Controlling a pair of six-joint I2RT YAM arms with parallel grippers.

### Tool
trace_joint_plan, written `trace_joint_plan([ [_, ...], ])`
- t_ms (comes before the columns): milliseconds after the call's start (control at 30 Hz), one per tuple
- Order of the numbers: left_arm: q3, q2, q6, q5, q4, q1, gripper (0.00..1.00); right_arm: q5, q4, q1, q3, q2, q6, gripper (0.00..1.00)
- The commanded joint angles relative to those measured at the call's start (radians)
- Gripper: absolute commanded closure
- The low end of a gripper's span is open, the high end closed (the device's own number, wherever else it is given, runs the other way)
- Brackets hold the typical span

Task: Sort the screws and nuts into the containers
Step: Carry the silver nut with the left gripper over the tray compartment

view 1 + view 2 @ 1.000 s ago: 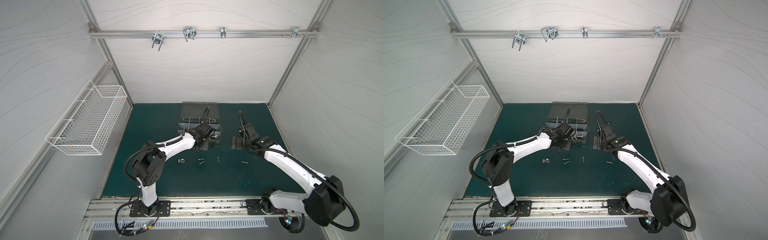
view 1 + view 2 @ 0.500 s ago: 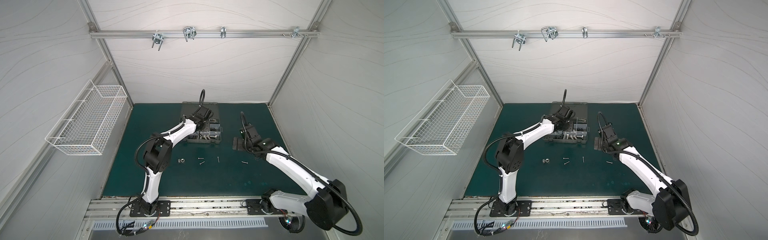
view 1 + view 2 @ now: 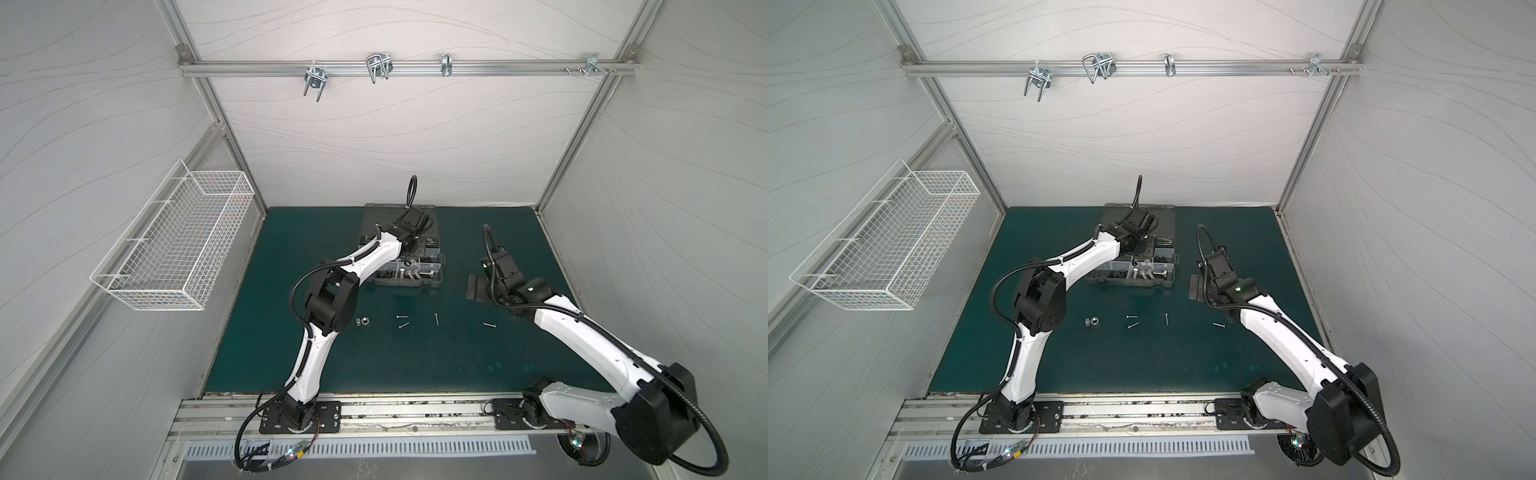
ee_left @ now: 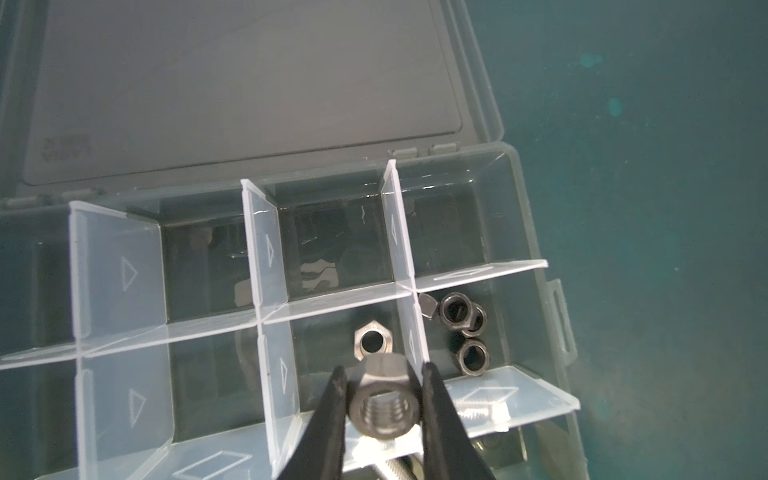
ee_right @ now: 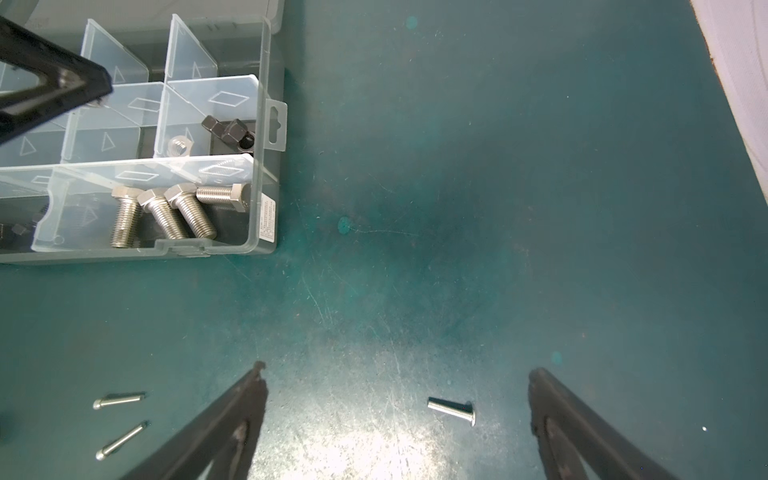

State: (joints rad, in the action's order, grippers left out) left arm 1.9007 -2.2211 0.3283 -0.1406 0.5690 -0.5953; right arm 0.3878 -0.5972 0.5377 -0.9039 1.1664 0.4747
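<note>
Top view: dark grey plastic organizer case [image 3: 409,284] on green counter [image 3: 415,365], thin silver screws [image 3: 404,325] loose near it. Left wrist: left fingers [image 4: 328,415] clamped on silver hex nut [image 4: 382,405] above a clear-walled compartment [image 4: 320,349]. Right wrist: right fingers [image 5: 232,419] wide apart, short silver screw [image 5: 452,409] between them.

White walls [image 3: 374,137], green mat [image 3: 374,361]

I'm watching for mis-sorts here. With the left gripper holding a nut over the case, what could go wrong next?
1. The left gripper holds the silver nut close to the clear divider; released here, it might bounce into the black nuts rather than join the lone silver nut.
2. The open right gripper is poised over a thin screw lying flat on the mat; closing could skid it away.
</note>
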Motion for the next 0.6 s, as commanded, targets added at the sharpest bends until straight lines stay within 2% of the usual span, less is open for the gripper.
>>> trace_joint_plan([
  [0, 0.044, -0.029, -0.010, 0.006, 0.012, 0.005, 0.80, 0.015, -0.021, -0.005, 0.004, -0.019, 0.016, 0.01],
  [133, 0.049, -0.037, -0.011, -0.004, 0.023, 0.006, 0.77, 0.003, -0.018, -0.005, -0.002, -0.010, 0.017, 0.01],
  [367, 0.049, -0.032, -0.005, -0.019, 0.035, 0.006, 0.56, -0.007, -0.024, -0.005, -0.016, 0.006, 0.011, 0.01],
  [567, 0.046, 0.000, -0.004, -0.007, 0.053, 0.006, 0.53, -0.012, -0.020, -0.005, -0.013, 0.007, 0.007, 0.01],
])
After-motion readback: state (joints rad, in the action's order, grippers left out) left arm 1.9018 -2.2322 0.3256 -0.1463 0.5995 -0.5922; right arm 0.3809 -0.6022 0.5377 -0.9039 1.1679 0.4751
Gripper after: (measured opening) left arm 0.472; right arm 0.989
